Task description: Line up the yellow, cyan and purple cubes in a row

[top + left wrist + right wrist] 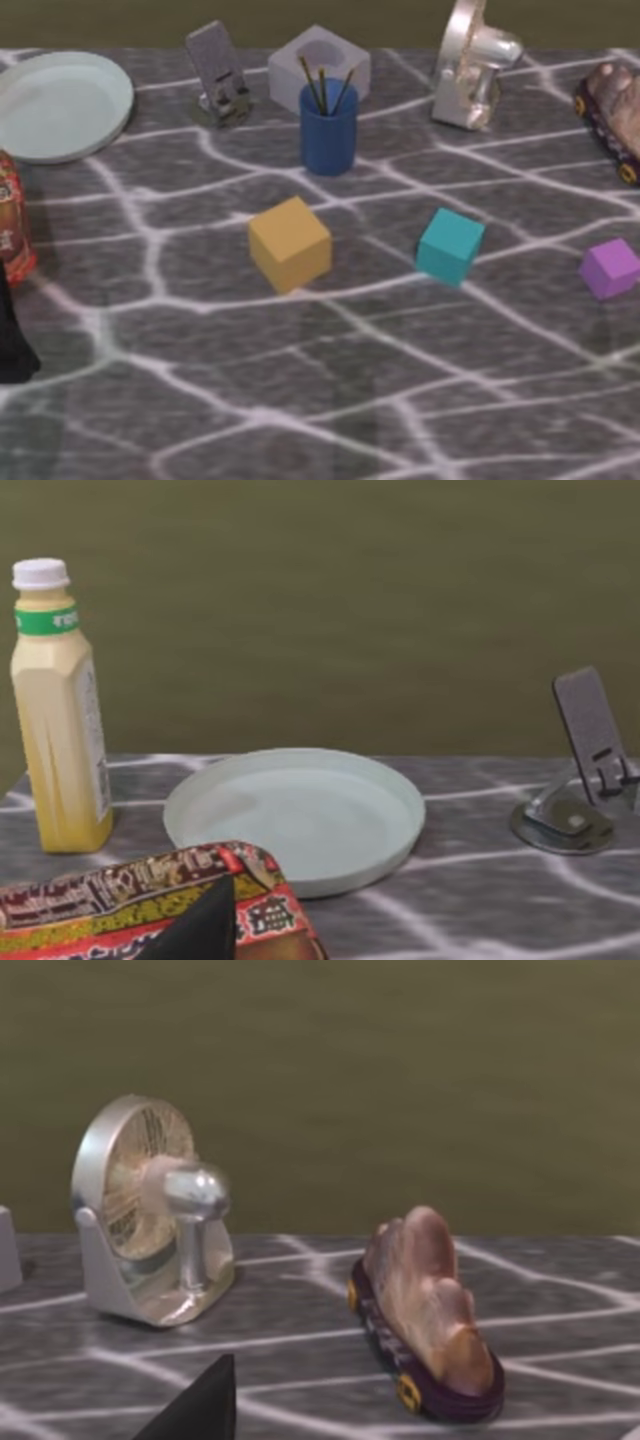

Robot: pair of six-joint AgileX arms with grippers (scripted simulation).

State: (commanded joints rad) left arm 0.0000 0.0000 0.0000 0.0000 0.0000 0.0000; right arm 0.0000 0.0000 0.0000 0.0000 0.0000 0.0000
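at the table's left edge, left pincer: your left arm (12, 340) sits parked as a dark shape; you cannot tell how its pincer stands.
right pincer: out of the top view; only a dark tip (200, 1405) shows at the wrist, state unreadable.
yellow cube (289, 243): largest, near the middle, twisted off square.
cyan cube (450, 246): right of the yellow one, well apart.
purple cube (609, 268): smallest, near the right edge.
handling: likely light, stiff, matte, not slippery; take each across two flat opposite faces.
surface: dark table (300, 400) with pale veins, open in front.
surroundings: cup (328, 127), grey block (345, 62), plate (60, 105), phone stand (220, 70), fan (475, 65), bottle (58, 710), toy car (425, 1310) along the back and sides.
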